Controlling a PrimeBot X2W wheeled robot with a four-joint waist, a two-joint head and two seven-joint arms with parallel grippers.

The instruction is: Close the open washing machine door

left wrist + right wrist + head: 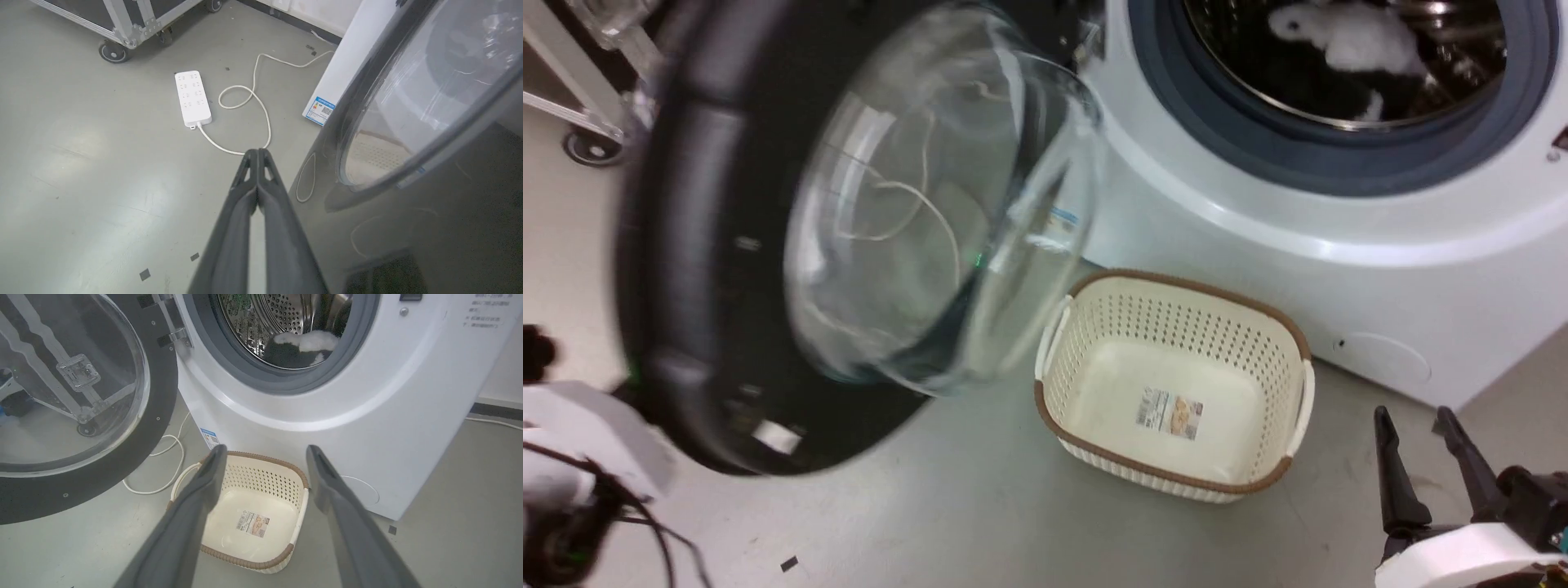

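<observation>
Door (pixel 849 237) is swung wide open, left of the drum (pixel 261 322). My left gripper (pixel 257 153) is pinched closed on nothing, right beside the door's outer face. I'd push flat and steady near the free edge, no jabbing the glass. Right gripper (pixel 265 457) gapes wide to the right of the basket (pixel 1176 280). The basket sticker (pixel 1170 412) and the machine's blue label (pixel 320 111) are too small to read.
</observation>
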